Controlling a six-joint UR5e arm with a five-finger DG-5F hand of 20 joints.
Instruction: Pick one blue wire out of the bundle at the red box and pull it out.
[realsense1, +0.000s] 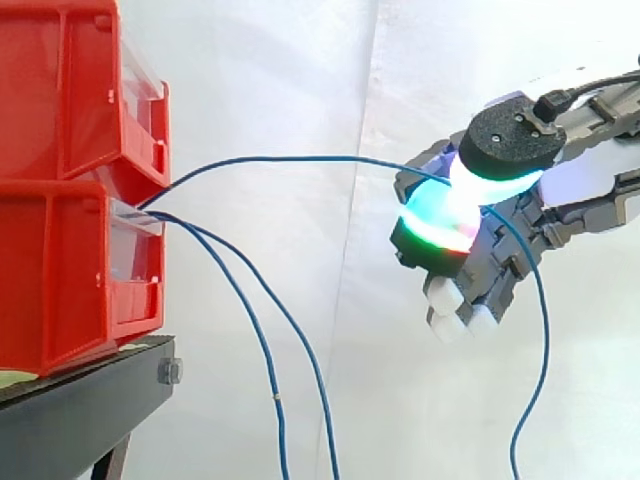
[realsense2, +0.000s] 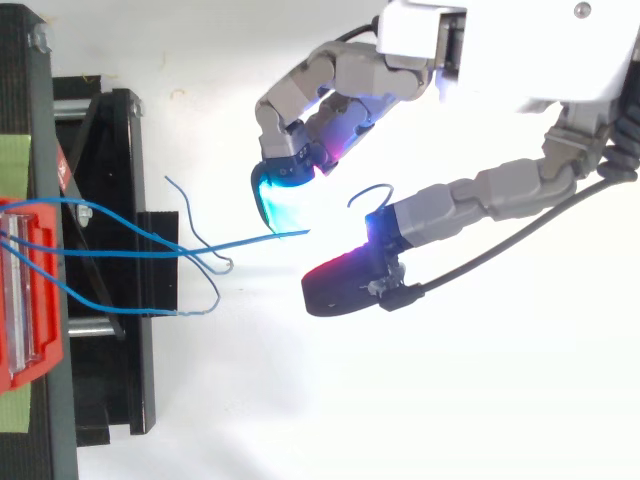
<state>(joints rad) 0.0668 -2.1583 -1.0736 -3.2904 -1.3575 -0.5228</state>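
The hand (realsense1: 505, 265) has its fingers (realsense1: 437, 240) curled, pinching one blue wire (realsense1: 290, 158) between glowing pads, well right of the red bins (realsense1: 60, 280). The bins sit stacked on a black stand (realsense1: 80, 400) before a white curtain (realsense1: 280, 80). The wire arches rightward from between the bins to the fingers, and its loose end hangs down. Two other wires (realsense1: 255, 330) droop near the stand.

The wires (realsense1: 300, 157) are blue, bins (realsense1: 60, 270) red, stand (realsense1: 80, 410) black, hand (realsense1: 500, 262) grey, its pads (realsense1: 437, 222) glowing cyan and red.
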